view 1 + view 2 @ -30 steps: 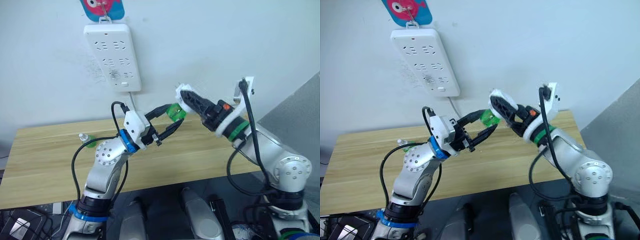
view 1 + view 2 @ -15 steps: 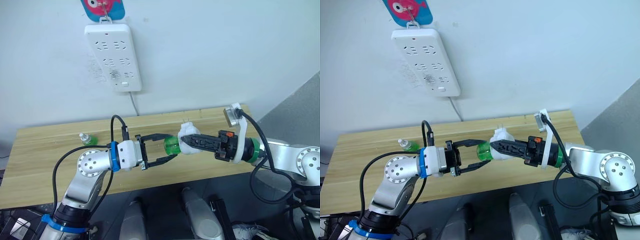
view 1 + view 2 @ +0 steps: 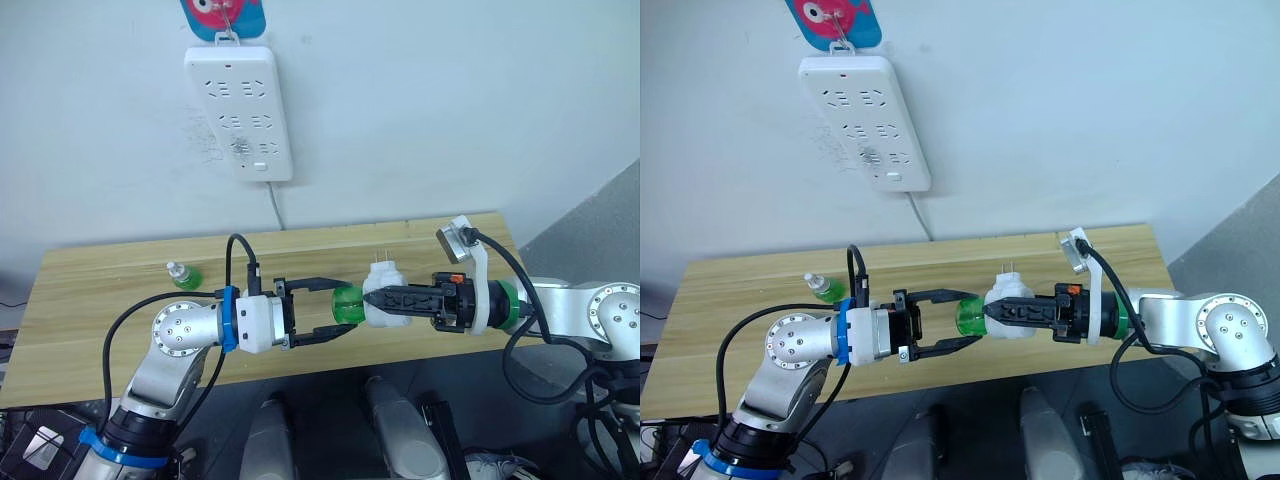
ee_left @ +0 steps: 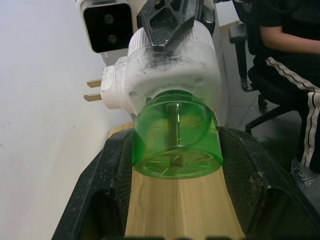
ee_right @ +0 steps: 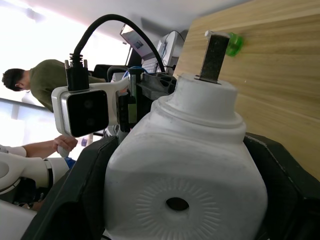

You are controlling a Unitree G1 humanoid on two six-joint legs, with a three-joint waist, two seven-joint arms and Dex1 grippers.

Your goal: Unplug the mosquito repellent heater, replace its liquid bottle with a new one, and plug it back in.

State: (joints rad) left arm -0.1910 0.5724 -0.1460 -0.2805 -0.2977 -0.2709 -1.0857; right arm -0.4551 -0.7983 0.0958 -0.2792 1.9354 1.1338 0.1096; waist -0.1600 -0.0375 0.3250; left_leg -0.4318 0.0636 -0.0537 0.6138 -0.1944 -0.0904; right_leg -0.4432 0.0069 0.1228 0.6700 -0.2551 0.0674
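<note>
The right gripper point(image 3: 375, 298) is clamped on the mosquito repellent heater point(image 3: 385, 299), holding it unplugged in the air over the front edge of the wooden table point(image 3: 100, 300), plug prongs pointing level toward the wall. Its liquid bottle point(image 3: 347, 304), green and translucent, remains seated in the heater. The left gripper point(image 3: 335, 307) stands spread, one finger on each side of that bottle; contact cannot be confirmed. The new one point(image 3: 182, 274), white-capped, stands on the table's left. The white power strip point(image 3: 240, 110) hangs on the wall above.
</note>
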